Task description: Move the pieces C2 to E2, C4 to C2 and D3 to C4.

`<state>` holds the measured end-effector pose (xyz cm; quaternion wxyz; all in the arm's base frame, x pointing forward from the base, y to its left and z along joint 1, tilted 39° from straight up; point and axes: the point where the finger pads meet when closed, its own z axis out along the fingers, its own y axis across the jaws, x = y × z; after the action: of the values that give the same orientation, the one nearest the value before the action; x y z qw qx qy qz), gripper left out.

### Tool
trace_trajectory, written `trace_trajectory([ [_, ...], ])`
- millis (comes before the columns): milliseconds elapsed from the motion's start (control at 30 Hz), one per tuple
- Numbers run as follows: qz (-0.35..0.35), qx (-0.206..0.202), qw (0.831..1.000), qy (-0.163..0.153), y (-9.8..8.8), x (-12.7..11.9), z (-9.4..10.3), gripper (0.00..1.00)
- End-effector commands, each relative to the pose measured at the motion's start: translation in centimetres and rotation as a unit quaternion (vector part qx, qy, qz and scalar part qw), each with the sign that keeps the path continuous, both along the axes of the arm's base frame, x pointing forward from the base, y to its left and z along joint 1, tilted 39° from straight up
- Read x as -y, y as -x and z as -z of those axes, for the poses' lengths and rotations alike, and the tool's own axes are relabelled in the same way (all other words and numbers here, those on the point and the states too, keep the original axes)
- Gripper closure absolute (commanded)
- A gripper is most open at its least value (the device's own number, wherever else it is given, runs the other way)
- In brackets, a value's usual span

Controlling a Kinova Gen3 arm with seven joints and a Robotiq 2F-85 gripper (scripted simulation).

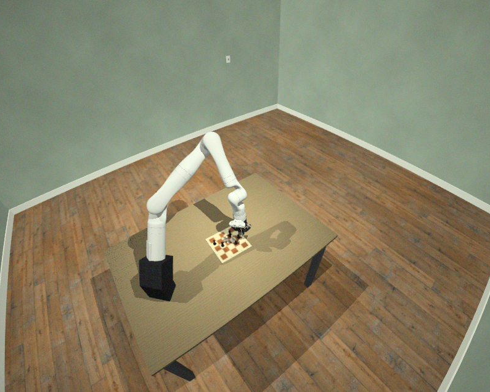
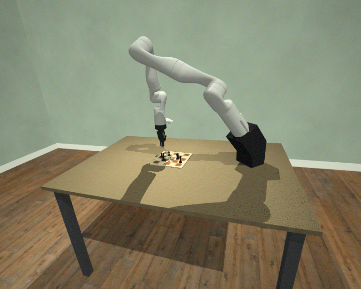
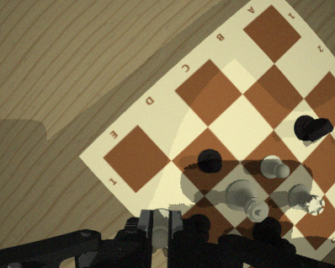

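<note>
My gripper [image 1: 241,234] [image 2: 162,145] [image 3: 161,226] is shut on a pale piece [image 3: 160,237], held upright above the board [image 1: 222,261] [image 2: 176,165] [image 3: 167,84]. In the wrist view it hangs over the E2 side; its height above the board is hard to tell. C2 [image 3: 241,126] is empty. A pale round-topped piece [image 3: 240,194] stands on D3. A pale piece with a notched crown [image 3: 300,194] stands on C4. E2 [image 3: 169,191] shows bare in its visible part; the gripper hides the rest.
A black piece [image 3: 210,161] stands on D2, another black piece [image 3: 198,223] on E3 close beside the fingers. A pale pawn [image 3: 272,166] stands on C3, a black knight [image 3: 319,129] on B3, a black piece [image 3: 266,229] on D4.
</note>
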<state>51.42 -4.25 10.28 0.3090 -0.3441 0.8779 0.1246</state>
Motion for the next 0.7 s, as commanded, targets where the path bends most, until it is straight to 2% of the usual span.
trace_trajectory([
  [0,-0.003,-0.008,1.000,-0.004,-0.2,-0.9,1.7,1.00],
  [67,-0.003,-0.008,1.000,-0.004,-0.2,-0.9,1.7,1.00],
  [367,-0.003,-0.008,1.000,-0.004,-1.7,-2.2,4.1,1.00],
  [667,-0.003,-0.008,1.000,-0.004,-1.8,-2.4,4.4,1.00],
])
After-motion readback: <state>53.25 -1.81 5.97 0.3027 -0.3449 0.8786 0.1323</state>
